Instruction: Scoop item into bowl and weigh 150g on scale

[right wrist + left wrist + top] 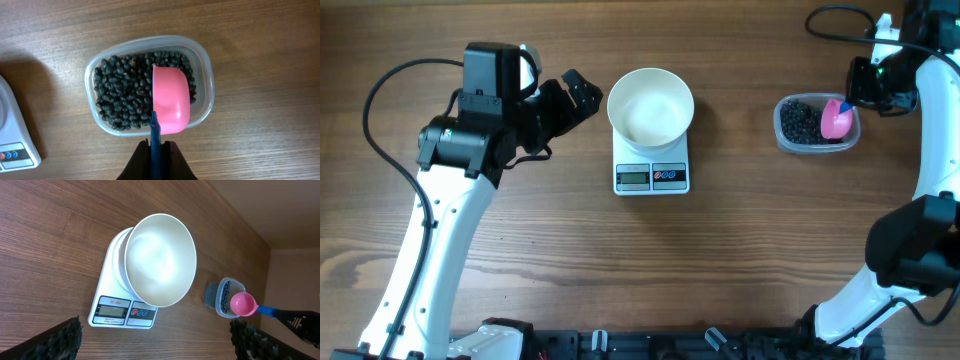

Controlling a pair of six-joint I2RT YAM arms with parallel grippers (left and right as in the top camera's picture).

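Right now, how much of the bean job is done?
Just starting. The white bowl sits on the scale, looking empty. The right gripper holds the pink scoop by its blue handle, empty, over the black beans in the clear tub. The left gripper is open, holding nothing. All the scooping and weighing is left.

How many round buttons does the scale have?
3. All are on the front edge of the scale, right of the display: the red button is next to the display, and the two blue buttons are beside it, nearer the corner.
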